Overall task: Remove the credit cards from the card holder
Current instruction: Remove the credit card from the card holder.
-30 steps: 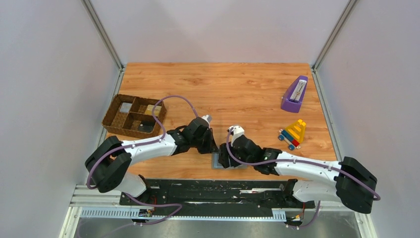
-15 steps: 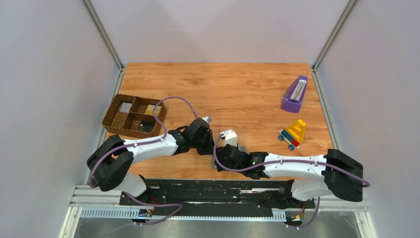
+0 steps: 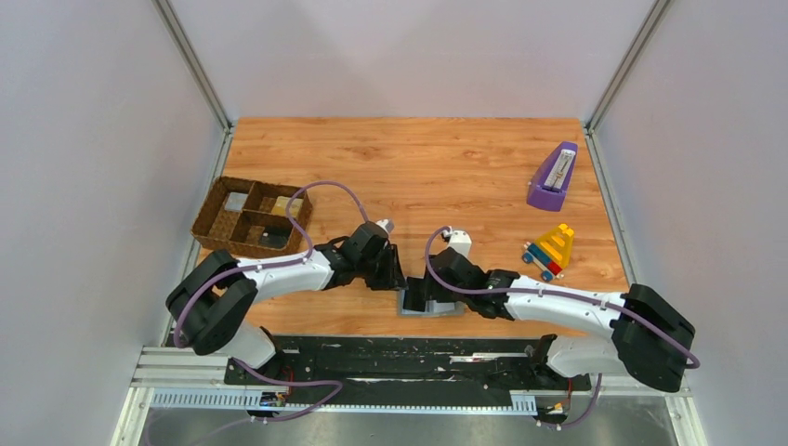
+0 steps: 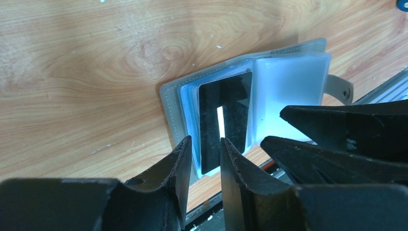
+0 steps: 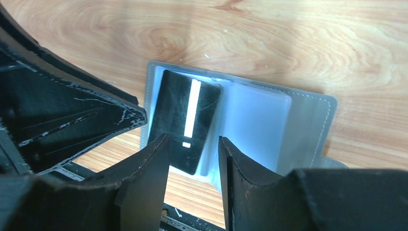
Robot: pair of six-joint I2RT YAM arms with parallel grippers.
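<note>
The card holder (image 3: 448, 308) lies open near the table's front edge, grey outside and pale blue inside (image 4: 293, 82) (image 5: 308, 120). A black credit card (image 4: 226, 115) (image 5: 190, 115) with a white stripe lies within its left half. My left gripper (image 3: 400, 279) (image 4: 204, 154) hangs just over that card's left edge, jaws a narrow gap apart and holding nothing. My right gripper (image 3: 420, 295) (image 5: 192, 154) is open over the card's near corner and the middle fold, close beside the left fingers (image 5: 72, 120).
A brown woven divided tray (image 3: 209, 228) stands at the left with flat cards in its compartments. A purple metronome (image 3: 553, 177) and a coloured block toy (image 3: 550, 249) are at the right. A black rail (image 3: 400, 358) runs along the front edge just below the holder.
My left gripper was shut and now stands slightly open. The right wrist swung left and back to the right, and its jaws have narrowed. More of the holder shows now.
</note>
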